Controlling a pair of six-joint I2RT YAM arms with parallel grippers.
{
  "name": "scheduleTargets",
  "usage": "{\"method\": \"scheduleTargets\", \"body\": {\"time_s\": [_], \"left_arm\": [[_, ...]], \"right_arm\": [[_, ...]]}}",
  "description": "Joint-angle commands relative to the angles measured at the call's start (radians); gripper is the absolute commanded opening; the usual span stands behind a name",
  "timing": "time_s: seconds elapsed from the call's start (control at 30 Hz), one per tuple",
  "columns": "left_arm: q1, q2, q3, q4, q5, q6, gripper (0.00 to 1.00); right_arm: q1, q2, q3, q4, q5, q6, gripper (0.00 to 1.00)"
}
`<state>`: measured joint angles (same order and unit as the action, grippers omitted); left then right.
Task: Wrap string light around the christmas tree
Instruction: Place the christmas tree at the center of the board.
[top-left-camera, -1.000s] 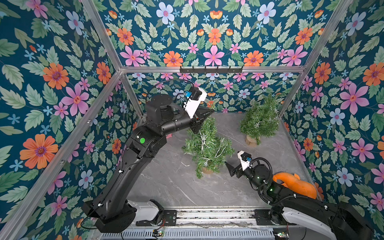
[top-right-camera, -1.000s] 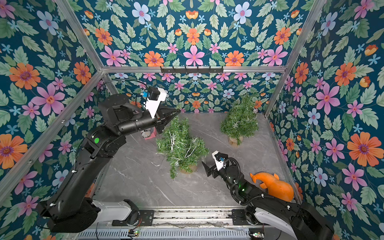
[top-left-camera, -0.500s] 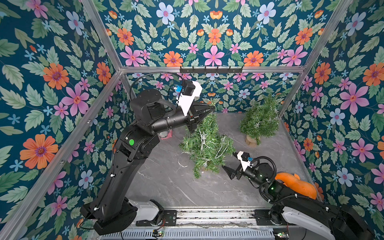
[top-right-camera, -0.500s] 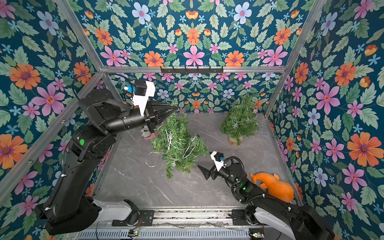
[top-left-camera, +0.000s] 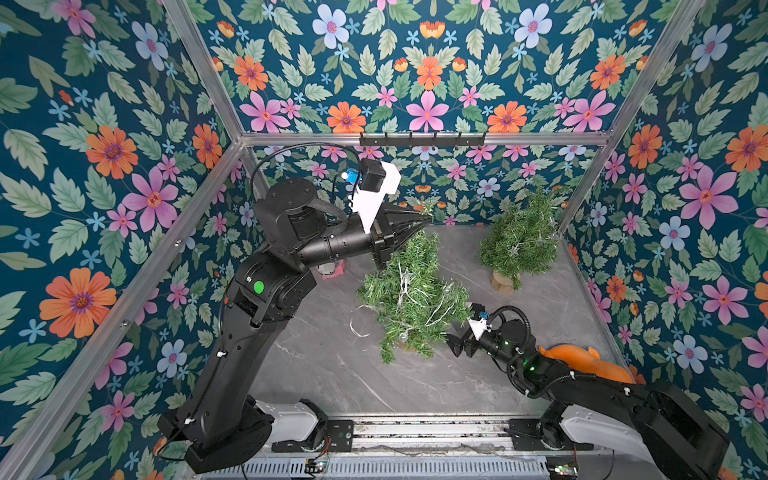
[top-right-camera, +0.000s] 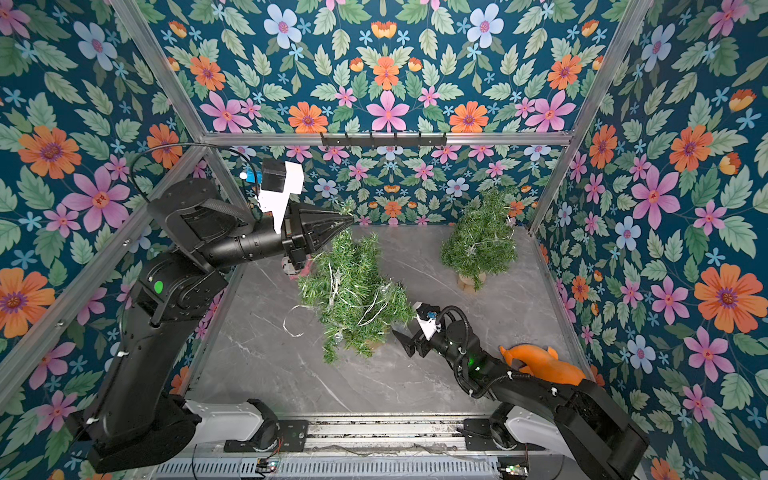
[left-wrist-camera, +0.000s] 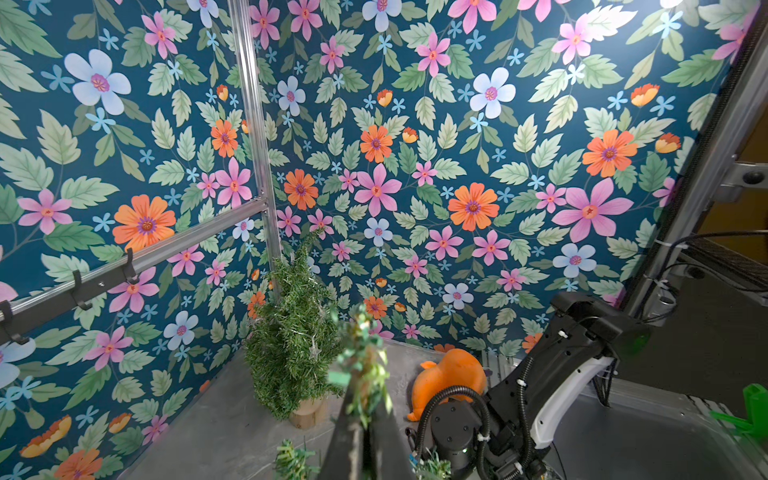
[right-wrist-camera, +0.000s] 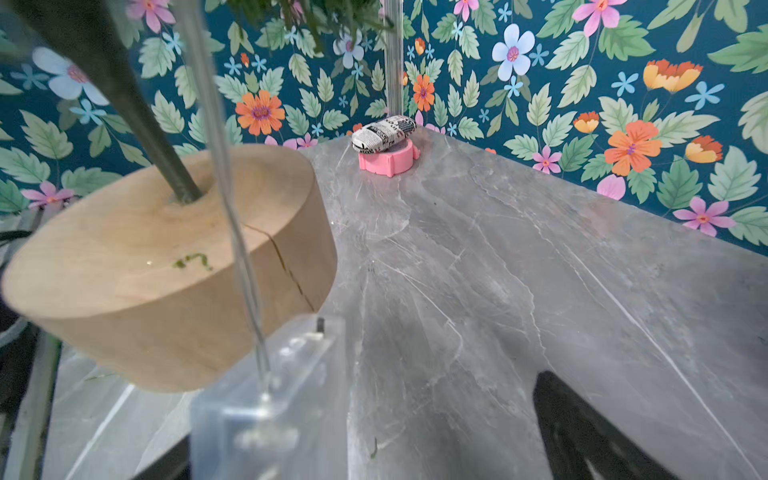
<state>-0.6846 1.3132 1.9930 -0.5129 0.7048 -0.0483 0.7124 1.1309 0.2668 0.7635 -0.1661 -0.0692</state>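
in both top views the left gripper (top-left-camera: 427, 221) has its fingers pressed together on the very tip of the christmas tree (top-left-camera: 409, 299). the tree leans, its long axis running from that pinched tip down toward the near side of the grey marbled table (top-left-camera: 332, 374). the string light (top-left-camera: 405, 286), thin pale wire, lies in loose loops over the bristly green branches, and one slack loop spills onto the table on the left arm's side. the right gripper (top-left-camera: 454, 345) sits low, just beside the tree's bottom branches, fingers apart and holding nothing. it is by far the nearer one to the tree's foot. a second tree (top-left-camera: 519, 237) stands upright, well apart in the far corner.

in the left wrist view the dark fingers (left-wrist-camera: 349, 449) are shut on a blurred green sprig (left-wrist-camera: 365, 374).

in the right wrist view the tree's wooden base (right-wrist-camera: 145, 270), a smooth pale disc with a crack down its side, is tilted, with the thin dark stem (right-wrist-camera: 137, 112) slanting out of its centre hole. whether one edge touches the table i cannot tell. a clear strand (right-wrist-camera: 232, 208) drops in front of the base into a clear boxy block (right-wrist-camera: 266, 395), probably the string light's end. the block lies between the spread fingers (right-wrist-camera: 582, 428), close to one; any contact is too blurred to judge. my guess is the next move turns on that block.
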Motion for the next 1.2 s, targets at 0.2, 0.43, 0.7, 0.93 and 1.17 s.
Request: {"method": "scheduleTargets", "body": {"time_s": [0.2,0.43,0.7,0.93,1.17], "left_arm": [[0.001,-0.023,-0.007,0.134,0.037,-0.031,0.0],[0.002,-0.063,-0.069,0.135,-0.029,-0.021,0.0],[0.002,-0.125,-0.291,0.175,-0.197,-0.013,0.0],[0.002,-0.162,-0.461,0.292,-0.218,-0.037,0.0],[0.002,-0.164,-0.54,0.328,-0.32,-0.024,0.05]], "right_arm": [[0.001,0.162,0.013,0.257,-0.008,-0.057,0.75],[0.001,0.218,-0.007,0.468,0.06,-0.058,0.37],[0.001,0.055,0.013,0.111,0.185,-0.027,0.02],[0.0,-0.151,0.07,-0.258,0.35,-0.006,0.0],[0.001,-0.28,0.198,-0.55,0.386,0.01,0.0]]}}
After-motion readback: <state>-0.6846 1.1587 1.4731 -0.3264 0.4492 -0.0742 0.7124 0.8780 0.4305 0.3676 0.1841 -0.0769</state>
